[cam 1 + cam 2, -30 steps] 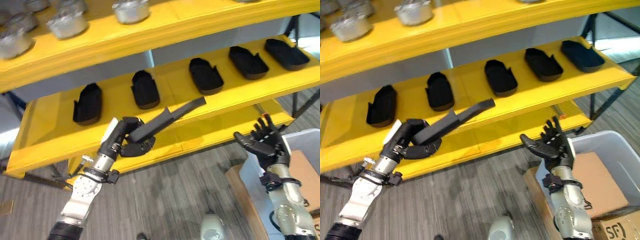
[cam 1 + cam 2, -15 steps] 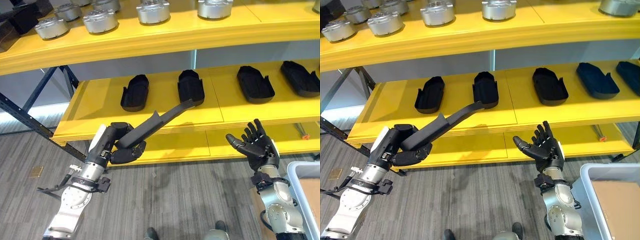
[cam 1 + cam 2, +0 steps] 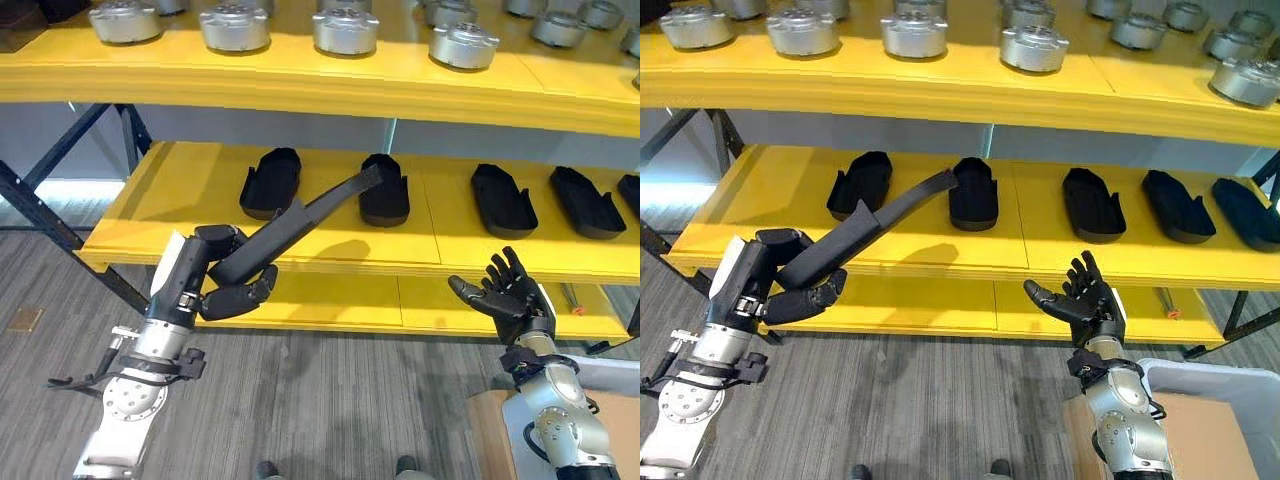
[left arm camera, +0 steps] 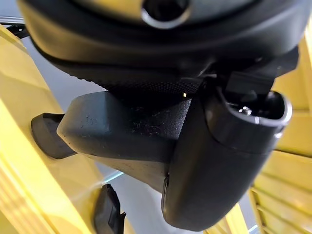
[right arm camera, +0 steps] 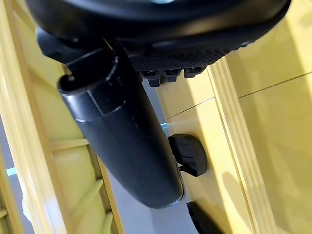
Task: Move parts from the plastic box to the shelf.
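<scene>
While the left hand (image 3: 222,280) curls its fingers and thumb round one end, a long dark-grey part (image 3: 300,223) slants up and away from it, its far tip raised over the front of the yellow shelf (image 3: 180,190) and ending just before the second black part in the row. This held piece is matte and slim, broad and blocky where it is gripped, with a stepped notch along its upper edge, narrowing to a flat tip. It throws a shadow on the shelf board beneath it. In the left wrist view the same grey piece (image 4: 122,141) sits tight under the palm with the thumb pressed against it.

On the middle board lie black shell-shaped parts (image 3: 271,183) in a row, spaced apart, each hollow side up. On the board above stand round silver metal parts (image 3: 345,30), also in a row.

To the right, the right hand (image 3: 507,295) is held up in front of the lowest board, palm turned inward, fingers spread and straight, with nothing in it. Low at the right edge of the right eye view, a corner of the plastic box (image 3: 1230,385) shows, with a brown cardboard sheet (image 3: 1205,440) inside it.
</scene>
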Robot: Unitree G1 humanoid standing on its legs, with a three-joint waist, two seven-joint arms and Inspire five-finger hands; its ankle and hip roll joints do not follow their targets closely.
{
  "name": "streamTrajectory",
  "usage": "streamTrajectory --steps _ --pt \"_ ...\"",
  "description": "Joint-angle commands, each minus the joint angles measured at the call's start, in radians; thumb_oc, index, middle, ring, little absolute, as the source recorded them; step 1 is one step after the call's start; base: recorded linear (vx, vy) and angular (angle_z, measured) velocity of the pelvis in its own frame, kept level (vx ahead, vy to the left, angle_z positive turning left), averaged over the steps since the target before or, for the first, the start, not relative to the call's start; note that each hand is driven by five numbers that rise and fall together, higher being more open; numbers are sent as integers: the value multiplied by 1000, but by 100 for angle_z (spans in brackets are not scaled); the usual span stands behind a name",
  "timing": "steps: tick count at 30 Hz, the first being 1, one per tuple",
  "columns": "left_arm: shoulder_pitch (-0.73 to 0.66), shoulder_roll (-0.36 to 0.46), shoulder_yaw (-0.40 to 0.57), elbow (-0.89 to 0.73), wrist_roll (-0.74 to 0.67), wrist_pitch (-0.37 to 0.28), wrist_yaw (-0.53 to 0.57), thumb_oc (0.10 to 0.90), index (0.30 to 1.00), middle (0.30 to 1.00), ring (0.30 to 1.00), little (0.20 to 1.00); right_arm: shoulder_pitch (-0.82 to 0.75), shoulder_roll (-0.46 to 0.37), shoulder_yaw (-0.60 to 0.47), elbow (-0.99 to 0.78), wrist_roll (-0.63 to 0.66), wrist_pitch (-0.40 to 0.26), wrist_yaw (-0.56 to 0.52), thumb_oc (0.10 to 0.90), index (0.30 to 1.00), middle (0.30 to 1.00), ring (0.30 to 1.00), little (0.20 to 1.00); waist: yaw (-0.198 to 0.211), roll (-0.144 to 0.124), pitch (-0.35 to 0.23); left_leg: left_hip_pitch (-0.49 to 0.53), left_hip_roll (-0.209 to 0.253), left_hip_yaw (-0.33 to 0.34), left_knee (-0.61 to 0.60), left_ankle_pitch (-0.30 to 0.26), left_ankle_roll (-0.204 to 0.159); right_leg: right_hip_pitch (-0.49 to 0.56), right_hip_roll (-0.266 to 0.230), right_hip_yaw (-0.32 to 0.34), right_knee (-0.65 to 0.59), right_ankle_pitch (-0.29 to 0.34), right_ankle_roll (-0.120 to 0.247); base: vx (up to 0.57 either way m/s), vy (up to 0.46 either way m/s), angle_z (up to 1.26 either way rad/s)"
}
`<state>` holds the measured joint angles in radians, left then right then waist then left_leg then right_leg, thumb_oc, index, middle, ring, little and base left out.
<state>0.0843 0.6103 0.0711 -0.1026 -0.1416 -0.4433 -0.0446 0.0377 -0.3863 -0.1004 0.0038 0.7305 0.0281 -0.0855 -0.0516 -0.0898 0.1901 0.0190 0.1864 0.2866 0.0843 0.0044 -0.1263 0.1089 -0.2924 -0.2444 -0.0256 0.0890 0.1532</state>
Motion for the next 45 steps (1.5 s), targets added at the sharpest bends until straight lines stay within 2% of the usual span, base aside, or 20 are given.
streamTrajectory --steps 1,2,3,5,6,7,8,9,10,12,14,16,21,28,29,38,45 --pt "-151 15 39 -127 -12 -126 32 400 300 300 300 300 -117 -26 -33 -92 12 -97 32 900 1000 1000 1000 1000 -4 48 -36 90 20 113 -51 0 39 -57 -119 -104 35 176 93 -21 246 -25" --pt "-146 18 32 -137 8 -121 45 400 300 300 300 300 -123 -18 -28 -85 8 -95 42 900 1000 1000 1000 1000 -2 53 -33 110 16 141 -76 3 40 -71 -106 -121 53 169 97 -26 261 -35" --pt "-146 23 25 -138 -1 -118 43 400 300 300 300 300 -124 -18 -22 -81 8 -97 39 900 1000 1000 1000 1000 -6 59 -34 115 6 149 -97 10 45 -78 -71 -125 69 137 92 -16 235 -55" --pt "-161 29 17 -134 -24 -109 33 400 300 300 300 300 -120 -26 -15 -86 11 -96 28 900 1000 1000 1000 1000 -15 64 -39 113 -17 141 -123 22 56 -89 -6 -124 97 87 76 1 241 -57" --pt "-167 27 18 -128 -26 -105 36 400 300 300 300 300 -123 -32 -13 -87 7 -90 28 900 1000 1000 1000 1000 -15 67 -46 117 -32 157 -141 27 62 -94 29 -156 112 52 59 61 280 -26" --pt "-169 26 20 -123 -29 -105 40 400 300 300 300 300 -125 -37 -14 -81 9 -90 33 900 1000 1000 1000 1000 -14 71 -54 132 -45 146 -163 17 59 -88 57 -158 113 11 59 5 290 -26" --pt "-177 20 15 -117 -29 -98 49 400 300 300 300 300 -121 -49 -18 -68 18 -101 33 900 1000 1000 1000 1000 -28 71 -60 116 -69 128 -172 25 74 -93 144 -140 92 -38 12 36 222 -36" --pt "-192 8 1 -107 -28 -87 51 400 300 300 300 300 -110 -49 -19 -67 15 -109 23 900 1000 1000 1000 1000 -42 69 -68 107 -87 99 -172 20 81 -74 181 -101 60 -50 -8 22 196 -14" --pt "-206 -9 -13 -88 -39 -78 51 400 300 300 300 300 -90 -47 -27 -67 10 -111 26 900 1000 1000 1000 1000 -60 68 -88 92 -110 67 -172 16 86 -51 194 -41 -8 -35 -18 60 110 23" --pt "-196 -21 -7 -82 -38 -87 53 400 300 300 300 300 -73 -41 -29 -75 11 -116 45 900 1000 1000 1000 1000 -69 70 -101 85 -113 74 -172 17 84 -47 193 -18 -41 -20 -19 20 54 35" --pt "-185 -24 0 -82 -42 -87 54 400 300 300 300 300 -65 -39 -34 -79 10 -122 64 900 1000 1000 1000 1000 -71 71 -105 87 -112 82 -172 17 81 -42 188 -22 -54 -14 -15 8 3 -1" --pt "-161 -24 18 -75 -50 -81 52 400 300 300 300 300 -65 -37 -34 -93 17 -96 89 900 1000 1000 1000 1000 -69 77 -111 100 -111 104 -172 8 77 -36 174 -33 -62 -12 -4 12 -17 -7" --pt "-139 -26 27 -69 -49 -74 46 400 300 300 300 300 -85 -36 -17 -100 0 -140 81 900 1000 1000 1000 1000 -66 85 -119 110 -110 114 -172 2 76 -39 170 -32 -62 -13 0 0 -30 -13" --pt "-120 -29 40 -72 -60 -71 35 400 300 300 300 300 -87 -45 -8 -104 -48 -154 89 900 1000 1000 1000 1000 -62 88 -121 115 -111 109 -172 -1 76 -33 174 -31 -62 -19 -3 1 -9 0" --pt "-113 -64 36 -24 -112 14 -3 400 300 300 300 300 -17 -87 -14 -93 -123 -252 211 900 1000 1000 1000 1000 -51 73 -83 71 -24 -4 -148 32 37 -23 176 13 -56 -50 -33 0 0 0" --pt "-115 -79 21 -21 -107 19 8 400 300 300 300 300 -41 -87 37 -91 -119 -224 198 900 1000 1000 1000 1000 -55 84 -91 94 -28 2 -165 36 32 -8 171 11 -62 -53 -33 -20 36 2" --pt "-105 -70 30 -25 -121 16 -2 400 300 300 300 300 -36 -95 30 -95 -128 -207 176 900 1000 1000 1000 1000 -66 85 -99 107 -32 11 -172 32 36 -6 171 22 -62 -48 -29 0 17 0"
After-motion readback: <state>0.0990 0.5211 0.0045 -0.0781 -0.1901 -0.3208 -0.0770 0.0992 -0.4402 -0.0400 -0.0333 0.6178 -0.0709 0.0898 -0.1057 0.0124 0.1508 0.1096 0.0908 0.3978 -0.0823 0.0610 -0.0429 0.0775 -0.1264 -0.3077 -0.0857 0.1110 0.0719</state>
